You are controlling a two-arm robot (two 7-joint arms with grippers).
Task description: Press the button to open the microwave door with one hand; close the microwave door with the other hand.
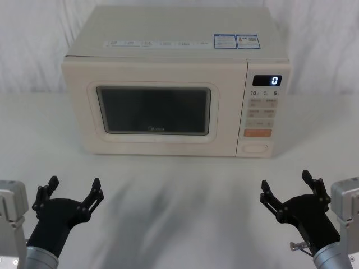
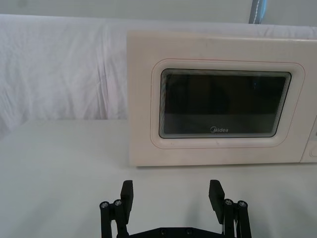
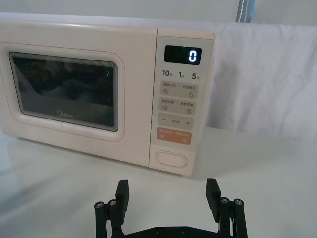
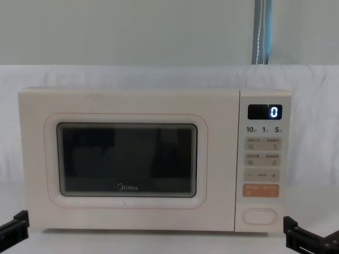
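A cream-white microwave stands at the back of the table, its door (image 1: pixel 154 109) (image 4: pixel 127 161) (image 2: pixel 223 101) (image 3: pixel 64 94) shut flush with the control panel. The wide pill-shaped button (image 1: pixel 254 148) (image 4: pixel 259 216) (image 3: pixel 171 159) sits at the bottom of the panel, under the orange key. My left gripper (image 1: pixel 73 190) (image 2: pixel 171 196) is open near the table's front left, well short of the door. My right gripper (image 1: pixel 287 186) (image 3: pixel 167 194) is open at the front right, facing the panel and apart from the button. Neither holds anything.
The display (image 1: pixel 267 80) reads 0. A white cloth covers the table (image 1: pixel 179 185) and the wall behind. A blue-grey pole (image 4: pixel 262 32) rises behind the microwave. Bare tabletop lies between the grippers and the microwave front.
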